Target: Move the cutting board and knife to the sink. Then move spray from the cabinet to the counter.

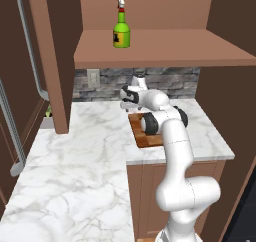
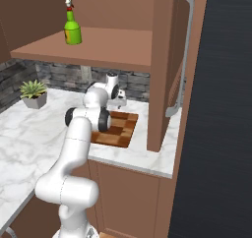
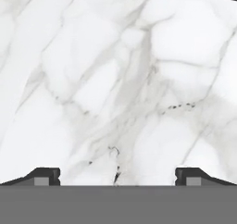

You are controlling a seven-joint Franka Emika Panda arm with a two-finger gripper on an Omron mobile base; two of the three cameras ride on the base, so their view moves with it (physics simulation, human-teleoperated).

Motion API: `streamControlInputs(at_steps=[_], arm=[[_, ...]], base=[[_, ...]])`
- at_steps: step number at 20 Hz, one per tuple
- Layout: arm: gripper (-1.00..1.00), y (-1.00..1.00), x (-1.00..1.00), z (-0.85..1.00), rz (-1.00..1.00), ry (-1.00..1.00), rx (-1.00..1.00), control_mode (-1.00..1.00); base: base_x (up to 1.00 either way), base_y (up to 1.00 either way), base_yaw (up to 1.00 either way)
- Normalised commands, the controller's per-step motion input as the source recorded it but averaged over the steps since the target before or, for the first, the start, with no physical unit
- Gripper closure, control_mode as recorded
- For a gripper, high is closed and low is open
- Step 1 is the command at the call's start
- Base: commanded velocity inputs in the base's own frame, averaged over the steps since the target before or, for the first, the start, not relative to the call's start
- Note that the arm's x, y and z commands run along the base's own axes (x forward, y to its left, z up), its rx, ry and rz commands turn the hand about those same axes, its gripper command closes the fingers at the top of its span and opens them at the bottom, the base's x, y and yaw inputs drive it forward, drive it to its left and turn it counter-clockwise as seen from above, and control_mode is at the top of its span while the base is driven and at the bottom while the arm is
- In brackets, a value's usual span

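Potted succulent (image 2: 33, 90) beside stone backsplash (image 2: 59, 75)

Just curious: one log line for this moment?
gripper: open, over bare counter | cutting board: on counter | spray: in cabinet

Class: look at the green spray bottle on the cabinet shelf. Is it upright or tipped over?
Upright. The spray bottle stands on its base on the cabinet shelf, neck and trigger head pointing straight up in both base views.

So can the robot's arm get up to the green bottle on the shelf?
Probably yes. The spray stands alone near the open front of the cabinet shelf, nothing beside it. The open gripper points down at the counter, so the arm must lift first.
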Motion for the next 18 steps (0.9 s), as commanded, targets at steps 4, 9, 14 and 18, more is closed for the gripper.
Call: streamControlInputs(at_steps=[4, 9, 14, 18], arm=[[-1.0, 0.0, -0.88, -0.43, 0.01, 0.03, 0.0, -1.0], [-1.0, 0.0, -0.7, -0.67, 0.03, 0.0, 0.0, -1.0], [-1.0, -0.1, -0.77, -0.93, 0.07, 0.0, 0.0, -1.0], [-1.0, -0.43, -1.0, -0.56, 0.04, 0.0, 0.0, -1.0]], base=[[0.0, 0.0, 0.0], [0.0, 0.0, 0.0], [0.0, 0.0, 0.0], [0.0, 0.0, 0.0]])
